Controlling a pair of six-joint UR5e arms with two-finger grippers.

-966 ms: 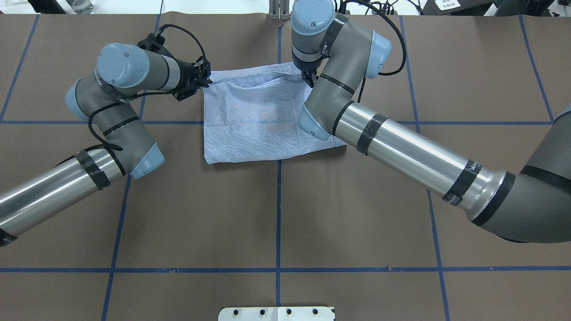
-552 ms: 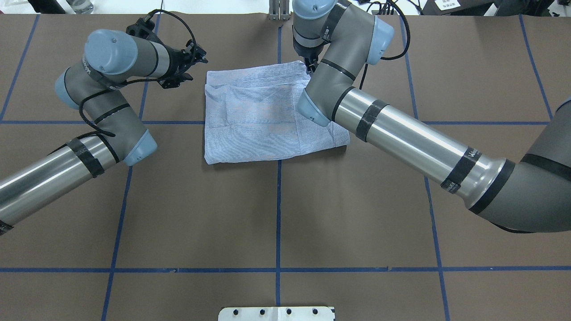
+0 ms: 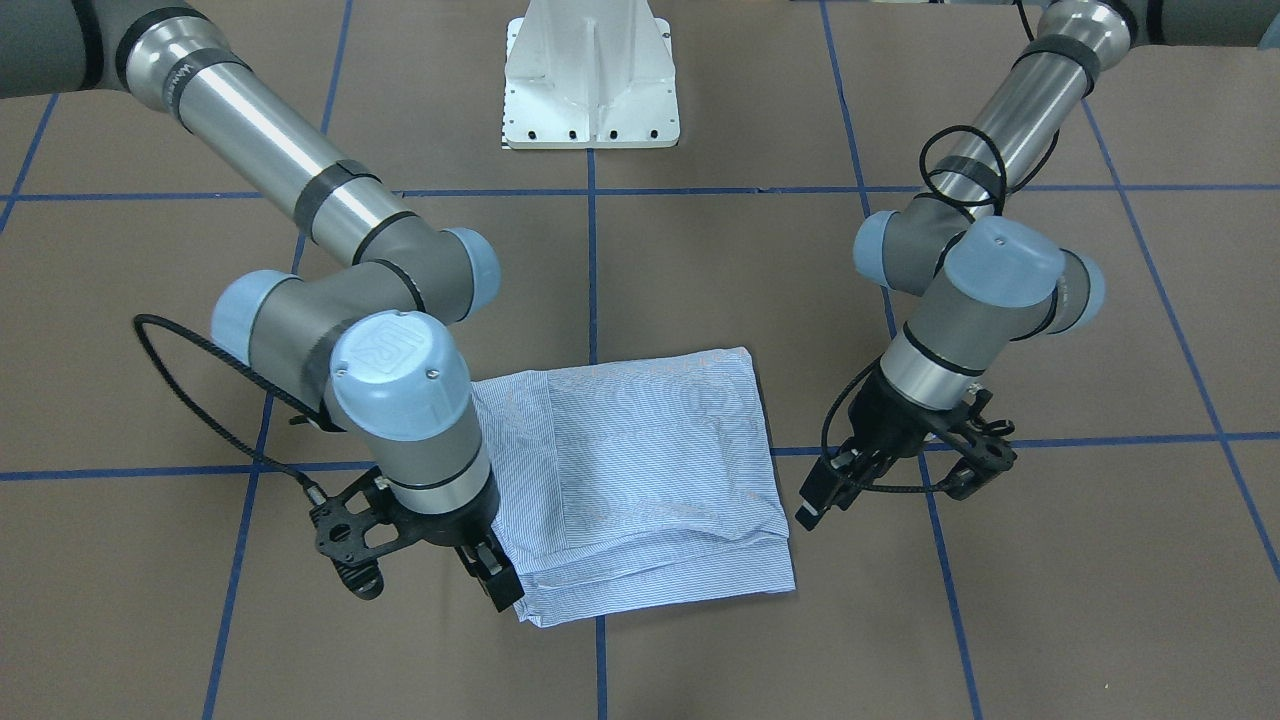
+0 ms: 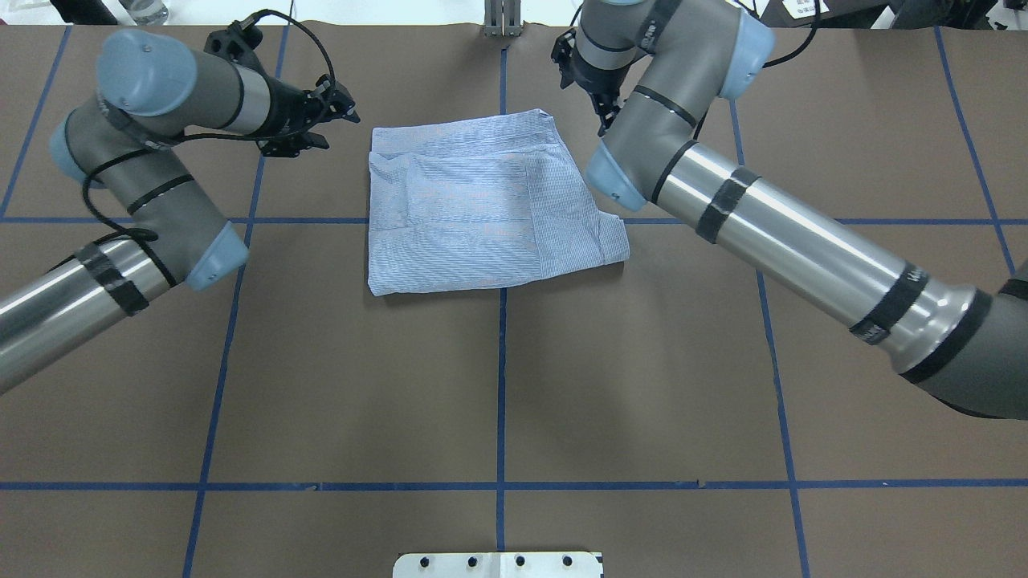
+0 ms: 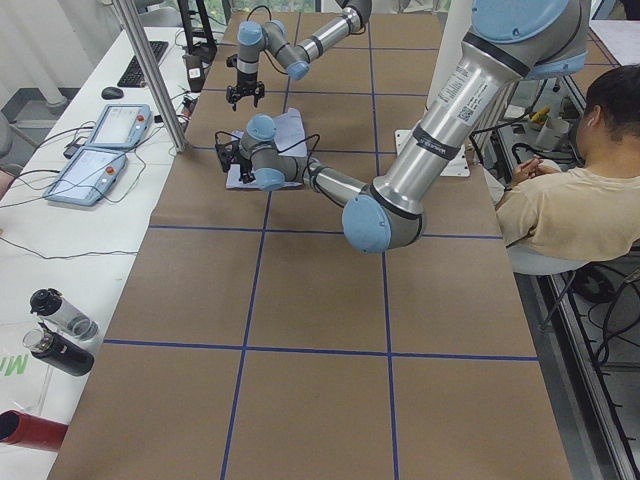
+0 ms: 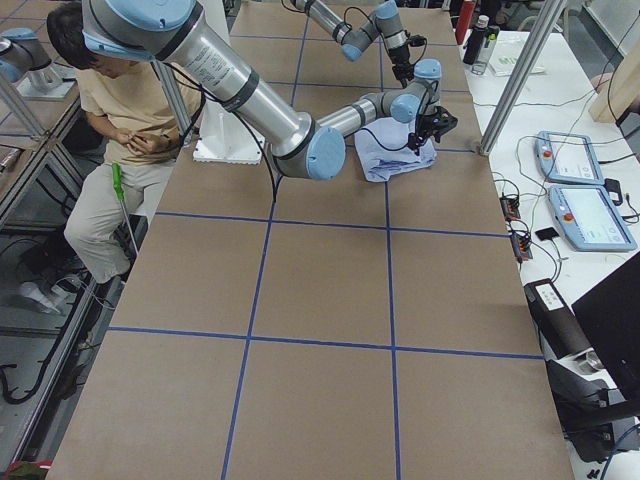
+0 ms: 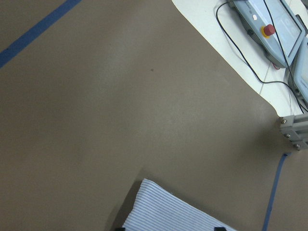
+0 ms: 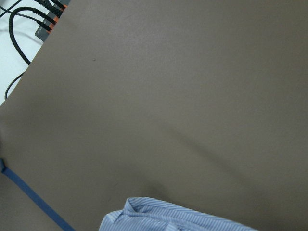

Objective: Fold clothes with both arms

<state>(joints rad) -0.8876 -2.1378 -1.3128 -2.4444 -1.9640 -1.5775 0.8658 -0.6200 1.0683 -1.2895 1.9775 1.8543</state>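
A brown surface gridded with blue tape lines fills the overhead view. The side views show the white benches beside it and a seated person.

The right arm reaches in over the surface and bends just past the shirt's right edge. The left arm folds back on itself to the shirt's left.

The shirt lies folded into a rough rectangle across the centre tape line, on the part of the surface far from the robot, touched by neither arm. Only the front-facing view shows its stacked layers along the operators' edge.

The left claw hangs just beside the shirt's far left corner. The left wrist view shows its fingertips partly spread, with a shirt corner just beyond them. The right claw hangs beside the opposite far corner, empty. The left view shows a gap between its fingers, which the overhead view hides.
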